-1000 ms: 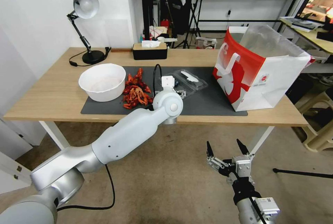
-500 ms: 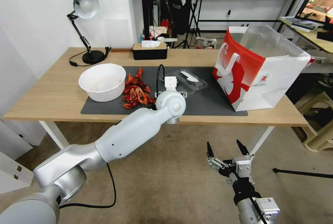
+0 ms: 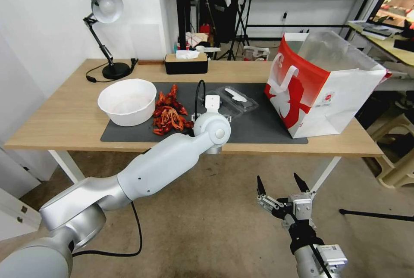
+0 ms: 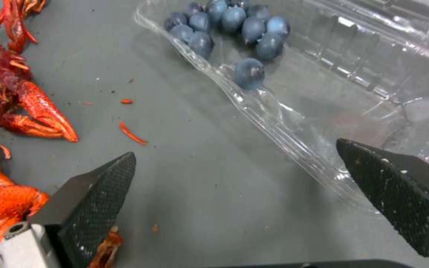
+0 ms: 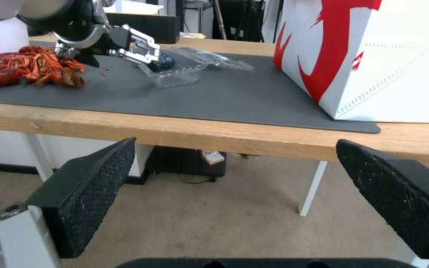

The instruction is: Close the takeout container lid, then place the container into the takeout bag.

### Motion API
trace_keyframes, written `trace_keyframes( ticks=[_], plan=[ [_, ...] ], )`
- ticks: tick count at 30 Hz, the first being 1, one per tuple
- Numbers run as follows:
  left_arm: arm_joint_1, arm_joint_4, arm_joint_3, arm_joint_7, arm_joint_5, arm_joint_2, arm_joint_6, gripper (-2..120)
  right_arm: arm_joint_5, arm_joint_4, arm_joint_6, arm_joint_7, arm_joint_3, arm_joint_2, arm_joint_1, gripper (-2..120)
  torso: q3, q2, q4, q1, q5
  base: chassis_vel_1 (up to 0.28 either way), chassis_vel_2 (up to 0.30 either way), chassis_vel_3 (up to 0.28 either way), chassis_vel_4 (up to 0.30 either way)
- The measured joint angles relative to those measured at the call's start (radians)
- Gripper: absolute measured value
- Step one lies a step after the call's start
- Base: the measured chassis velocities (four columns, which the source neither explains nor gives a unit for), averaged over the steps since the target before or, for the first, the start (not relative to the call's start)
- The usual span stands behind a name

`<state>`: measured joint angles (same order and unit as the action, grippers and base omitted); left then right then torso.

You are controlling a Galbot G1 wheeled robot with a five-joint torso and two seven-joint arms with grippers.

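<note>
The container (image 3: 228,104) lies open on the dark mat, a small clear clamshell with several blueberries (image 4: 234,22) in its tray. Its lid (image 3: 239,96), marked by a white sticker, lies flat on the far side. My left gripper (image 4: 234,149) hovers open just above the mat, one finger over the mat and the other over the near end of the container (image 4: 294,108), gripping nothing. The red-and-white takeout bag (image 3: 323,84) stands open at the right of the table. At about table-top height in front of the table, my right gripper (image 3: 280,185) is open and empty.
A white bowl (image 3: 127,101) and a pile of red crayfish (image 3: 170,114) lie left of the container, close to my left finger (image 4: 95,197). A lamp (image 3: 105,32) and a tissue box (image 3: 186,63) stand at the back. Bare mat (image 3: 258,127) separates container and bag.
My left arm has lowered slightly over the last second, and is still moving slowly. The right arm has not moved.
</note>
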<state>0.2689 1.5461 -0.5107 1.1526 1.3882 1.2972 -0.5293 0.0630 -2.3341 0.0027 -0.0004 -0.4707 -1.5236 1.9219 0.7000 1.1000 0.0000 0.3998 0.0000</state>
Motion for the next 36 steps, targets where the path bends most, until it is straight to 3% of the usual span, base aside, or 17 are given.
trace_keyframes(
  ticks=[36],
  plan=[
    [0.008, 0.045, 0.001, -0.003, 0.011, -0.104, -0.011, 100, 0.008, 0.009, -0.008, 0.0, 0.002, -0.007, -0.015, 100, 0.0, 0.0, 0.0, 0.0, 0.0, 0.0, 0.0, 0.0, 0.0]
  ],
)
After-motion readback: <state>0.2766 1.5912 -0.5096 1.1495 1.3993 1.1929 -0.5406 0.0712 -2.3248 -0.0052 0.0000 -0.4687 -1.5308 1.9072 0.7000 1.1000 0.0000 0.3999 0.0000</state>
